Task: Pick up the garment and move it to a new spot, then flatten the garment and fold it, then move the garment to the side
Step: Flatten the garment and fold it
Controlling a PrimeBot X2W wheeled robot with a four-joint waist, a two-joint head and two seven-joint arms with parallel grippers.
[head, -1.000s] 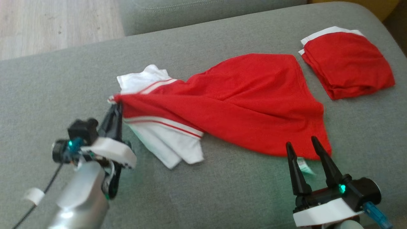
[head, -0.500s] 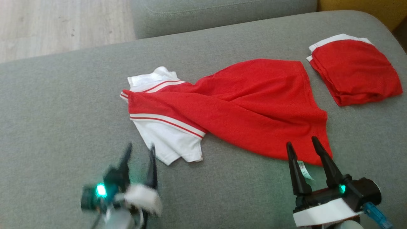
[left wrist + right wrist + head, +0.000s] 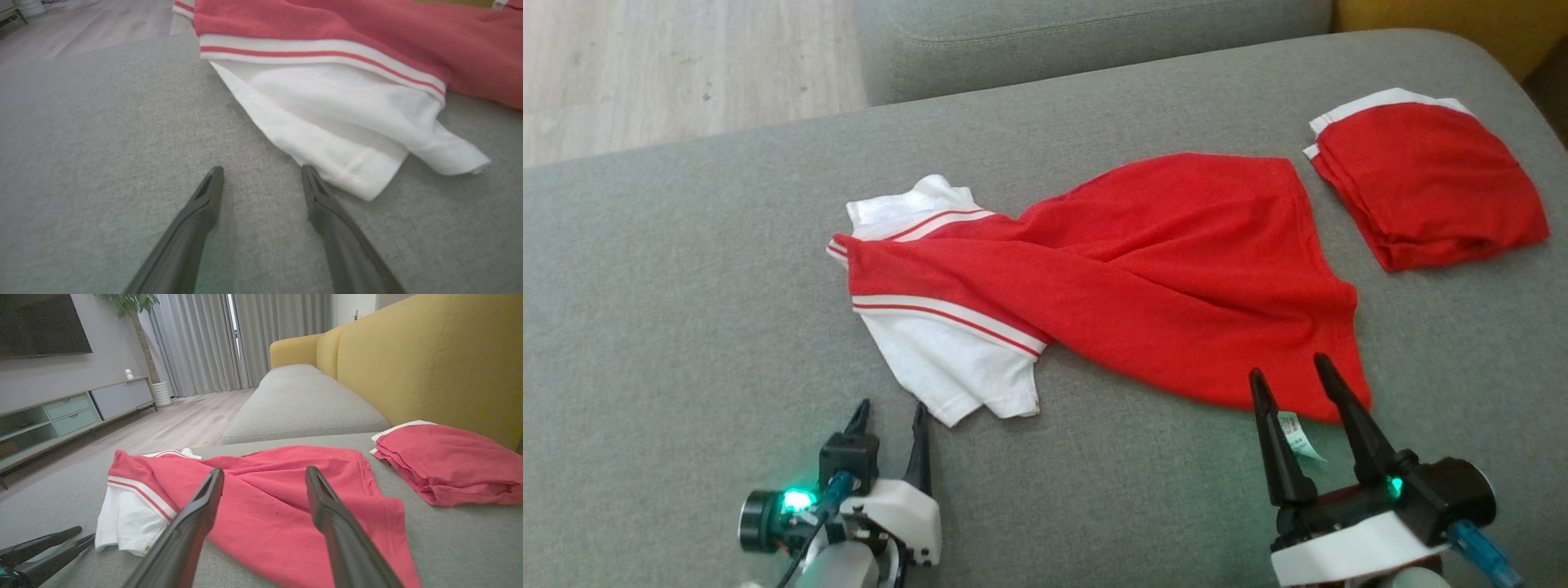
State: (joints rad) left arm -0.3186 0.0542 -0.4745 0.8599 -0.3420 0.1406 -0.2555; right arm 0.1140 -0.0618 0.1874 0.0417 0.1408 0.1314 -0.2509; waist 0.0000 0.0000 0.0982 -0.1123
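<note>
Grey sofa cushion (image 3: 686,286) lies under both low arms. The left gripper (image 3: 892,404) and right gripper (image 3: 1287,364) are spread and empty, with the garment (image 3: 1135,269) just beyond their fingertips.

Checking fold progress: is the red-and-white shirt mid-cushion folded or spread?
Spread, unfolded: red-and-white fabric shirt lies rumpled and twisted on grey cushion.

You'll see your left claw (image 3: 892,404) and right claw (image 3: 1288,364) match: two long tapering black fingers (image 3: 1272,437) on a black block (image 3: 1327,500), a white shell (image 3: 1347,551) beneath, a glowing green light (image 3: 1395,487), a blue cable plug (image 3: 1478,551).
</note>
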